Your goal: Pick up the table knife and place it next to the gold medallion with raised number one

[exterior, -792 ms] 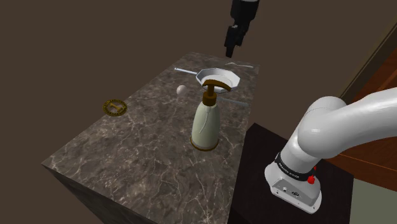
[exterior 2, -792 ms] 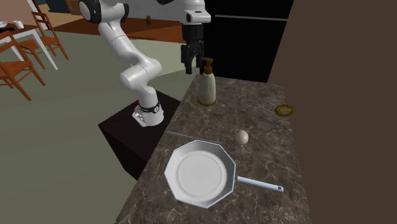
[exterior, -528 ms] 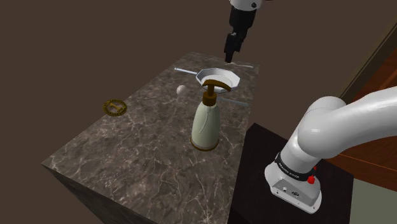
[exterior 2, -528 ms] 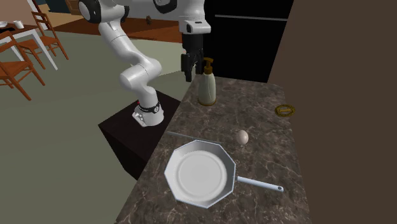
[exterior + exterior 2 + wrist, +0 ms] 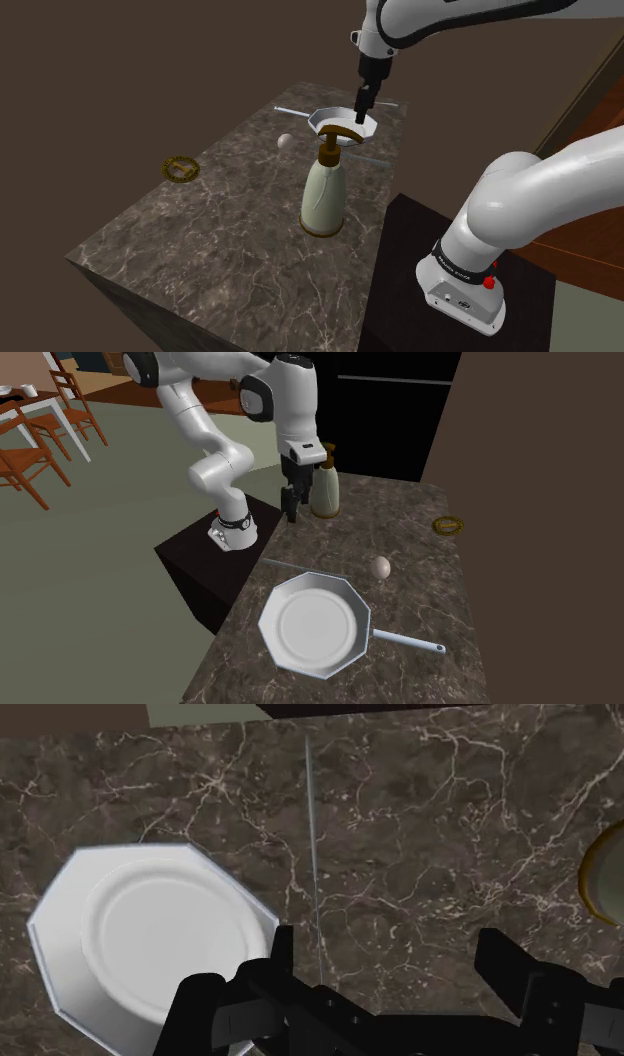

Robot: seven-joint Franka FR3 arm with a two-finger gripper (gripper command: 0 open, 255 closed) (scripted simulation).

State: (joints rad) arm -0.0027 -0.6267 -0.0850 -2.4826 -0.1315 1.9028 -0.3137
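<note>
A plain dark brown wall (image 5: 120, 60) backs the dark, white-veined marble counter (image 5: 200, 240). Beside it, grey-green floor (image 5: 90, 602) runs to orange wooden chairs (image 5: 22, 457) (slat-backed) and a black area (image 5: 390, 412).

This is a home kitchen: a dark marble counter (image 5: 400, 532) holds a white eight-sided frying pan (image 5: 315, 624), a pale egg (image 5: 381, 566) and a cream pump bottle (image 5: 325, 490), with orange wooden chairs (image 5: 20, 452) at ten o'clock in the second exterior view.

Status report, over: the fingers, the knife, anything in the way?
Fingers open, above the counter. Knife flat on the counter, between them, untouched. Pan close beside the knife.
</note>
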